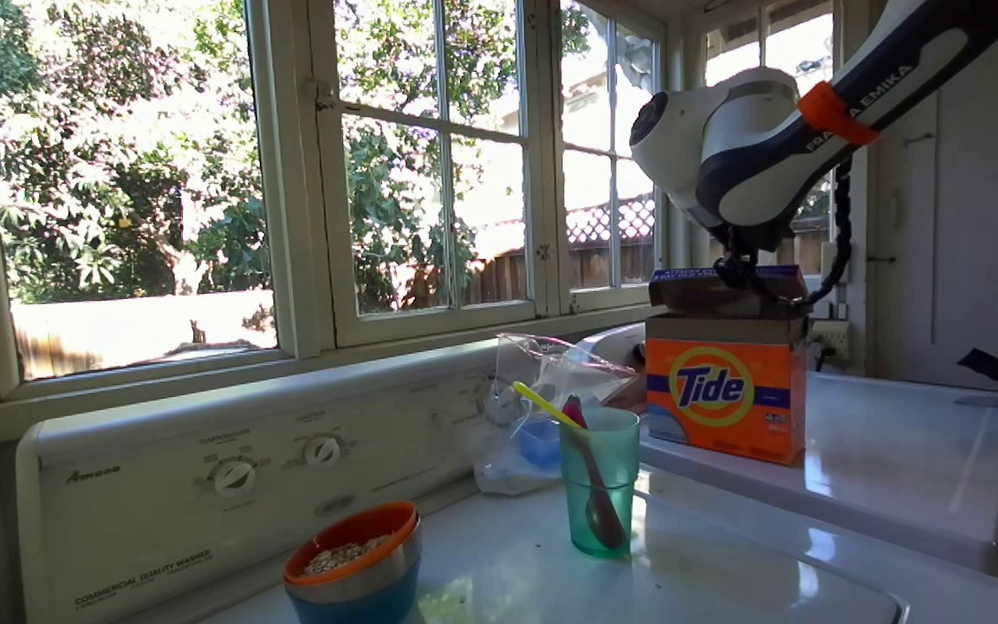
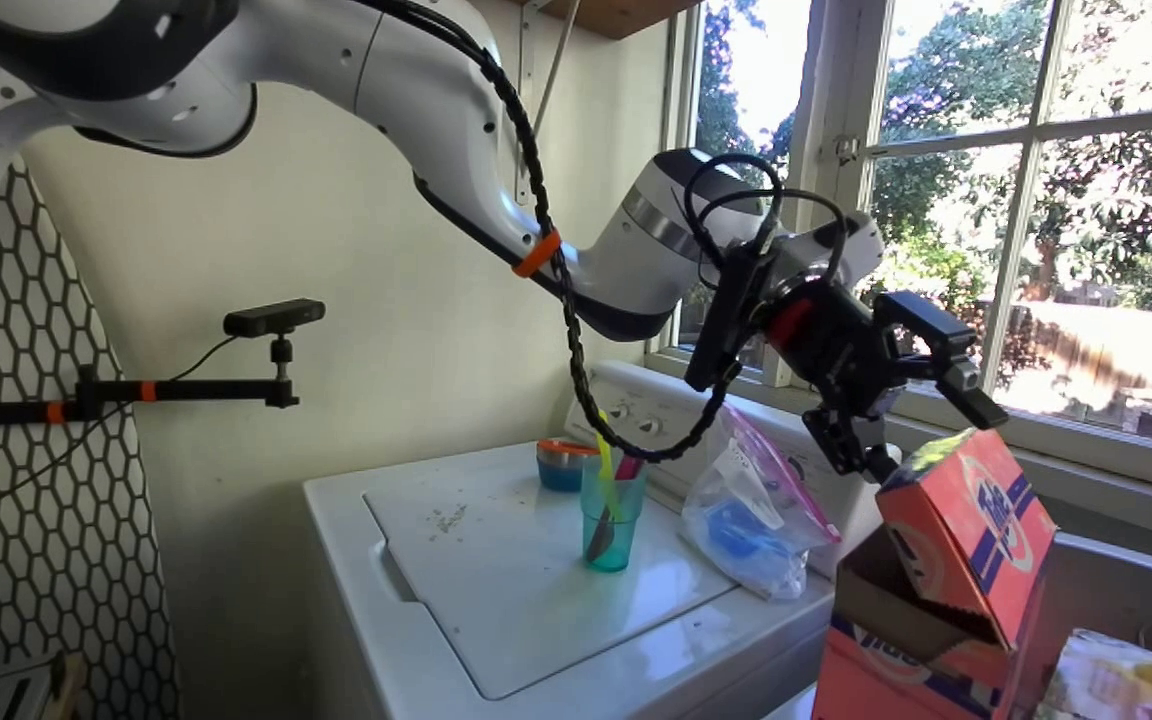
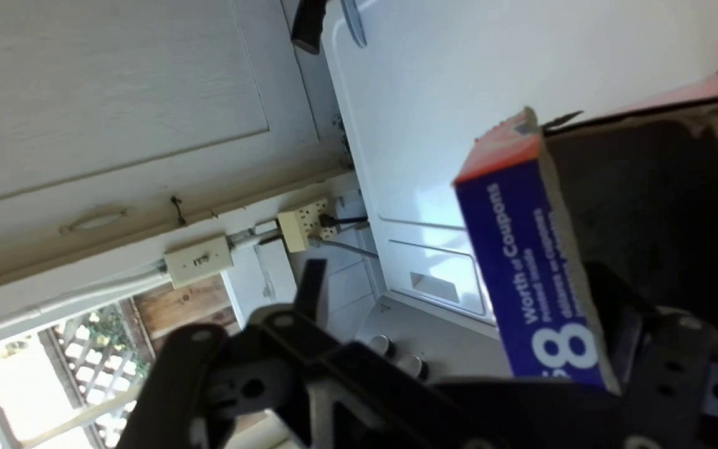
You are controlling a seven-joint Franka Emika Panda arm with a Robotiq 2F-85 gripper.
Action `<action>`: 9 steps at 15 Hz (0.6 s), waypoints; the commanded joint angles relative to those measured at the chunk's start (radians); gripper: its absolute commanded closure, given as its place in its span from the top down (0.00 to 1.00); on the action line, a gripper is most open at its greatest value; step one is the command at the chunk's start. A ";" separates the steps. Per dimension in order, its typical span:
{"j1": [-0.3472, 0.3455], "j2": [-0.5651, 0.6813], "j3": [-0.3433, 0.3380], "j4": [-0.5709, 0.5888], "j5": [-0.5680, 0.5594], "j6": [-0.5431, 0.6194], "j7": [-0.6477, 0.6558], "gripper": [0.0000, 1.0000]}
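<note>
- The gripper (image 2: 934,438) is holding its fingers (image 3: 312,287) spread apart and gripping nothing.
- The Tide box (image 1: 724,394) is standing just below the gripper; its lid (image 2: 1001,515) is tilting partly raised.
- In the wrist view, one finger is showing on the dark inner side of the lid's edge, the other on the outer side; contact is not being confirmed by these views.
- Step in hand, as judged: the gripper is straddling the lid's edge and apparently working at it.
- Next move, as judged: it is calling for control of the cardboard edge between the fingers, without crushing.
- The box is resting on a white appliance (image 1: 915,451) adjoining the washer (image 1: 144,503).
- On the washer, a plastic bag (image 2: 771,575) is lying between the box and a green cup (image 1: 575,511); a bowl (image 1: 360,598) is sitting farther off.
</note>
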 commanded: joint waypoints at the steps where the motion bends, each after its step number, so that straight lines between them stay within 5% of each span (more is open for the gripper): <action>1: -0.028 0.012 -0.016 0.061 0.083 -0.110 0.056 1.00; 9: -0.113 0.123 -0.057 0.324 0.345 -0.363 0.090 1.00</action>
